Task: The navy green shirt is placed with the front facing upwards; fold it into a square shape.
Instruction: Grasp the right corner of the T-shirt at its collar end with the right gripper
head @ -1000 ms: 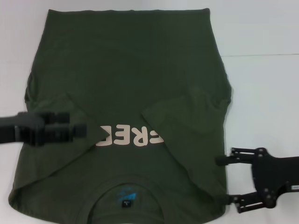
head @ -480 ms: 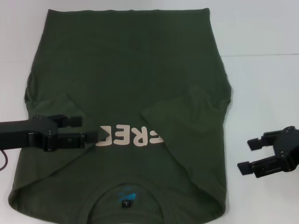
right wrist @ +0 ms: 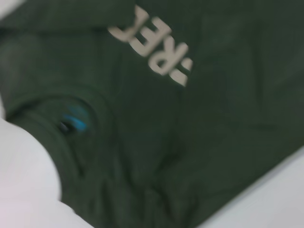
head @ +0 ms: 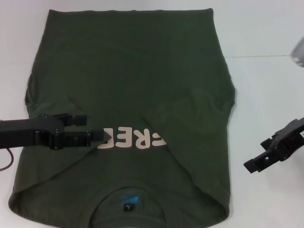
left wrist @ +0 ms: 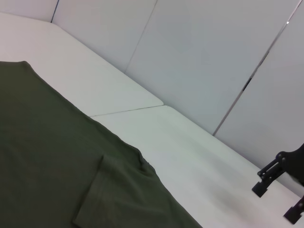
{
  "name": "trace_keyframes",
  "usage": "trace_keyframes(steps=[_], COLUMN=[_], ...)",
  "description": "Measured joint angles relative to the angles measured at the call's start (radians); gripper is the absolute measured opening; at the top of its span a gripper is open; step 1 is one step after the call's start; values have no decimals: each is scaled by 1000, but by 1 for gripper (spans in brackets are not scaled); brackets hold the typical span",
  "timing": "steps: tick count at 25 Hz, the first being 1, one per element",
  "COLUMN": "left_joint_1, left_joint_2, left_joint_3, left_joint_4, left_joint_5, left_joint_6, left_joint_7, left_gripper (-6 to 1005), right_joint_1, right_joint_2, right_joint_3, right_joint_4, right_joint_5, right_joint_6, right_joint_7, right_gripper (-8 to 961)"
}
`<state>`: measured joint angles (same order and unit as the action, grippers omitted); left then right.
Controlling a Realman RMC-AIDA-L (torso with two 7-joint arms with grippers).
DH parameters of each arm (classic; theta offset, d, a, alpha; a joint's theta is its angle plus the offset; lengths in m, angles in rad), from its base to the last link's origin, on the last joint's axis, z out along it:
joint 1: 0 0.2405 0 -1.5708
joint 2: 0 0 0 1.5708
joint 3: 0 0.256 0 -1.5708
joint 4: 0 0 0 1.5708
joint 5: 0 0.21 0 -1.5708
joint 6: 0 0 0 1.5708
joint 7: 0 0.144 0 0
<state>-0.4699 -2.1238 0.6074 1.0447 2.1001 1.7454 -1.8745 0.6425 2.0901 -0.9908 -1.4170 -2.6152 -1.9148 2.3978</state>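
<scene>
The navy green shirt [head: 133, 71] lies flat on the white table, collar toward me, with both sleeves folded inward over the pale lettering [head: 135, 138]. The blue-printed neck label [head: 128, 198] shows at the collar. My left gripper [head: 97, 128] hovers open over the folded left sleeve, its fingertips at the first letter. My right gripper [head: 256, 154] stands open over bare table, right of the shirt's edge. The left wrist view shows the shirt [left wrist: 47, 156], the folded right sleeve [left wrist: 114, 190] and, farther off, the right gripper [left wrist: 280, 187]. In the right wrist view are the lettering [right wrist: 154, 47] and label [right wrist: 76, 121].
A seam in the white table [head: 266, 56] runs right from the shirt. A grey object [head: 299, 50] shows at the right edge. Pale wall panels [left wrist: 213, 57] stand behind the table.
My right gripper has drawn away to the right from the shirt's right edge and turned. My left gripper has shifted only slightly over the folded left sleeve.
</scene>
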Motion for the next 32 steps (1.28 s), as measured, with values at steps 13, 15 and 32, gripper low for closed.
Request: trace_keyframes(steps=[13,15,32], left_joint_1=[-6,-9,-7], left_joint_2=[-2,-2,-1], left_joint_3=[13,13,12], left_joint_4=[-8,-8,-8], left_joint_5=[0,0,0], left_joint_6=[-26,-26,-37], left_joint_7=[2,2,3], left_gripper=[929,929,929], right_joint_1=[76,79,78], right_joint_2=[15,15,17], right_joint_3=[-266,-304,-663], right_joint_4=[19,34,139], right_joint_5=[-85,-69,-54], right_joint_6=[83,113,306], right_joint_7=[81,97,236], right_gripper=[906,906,875])
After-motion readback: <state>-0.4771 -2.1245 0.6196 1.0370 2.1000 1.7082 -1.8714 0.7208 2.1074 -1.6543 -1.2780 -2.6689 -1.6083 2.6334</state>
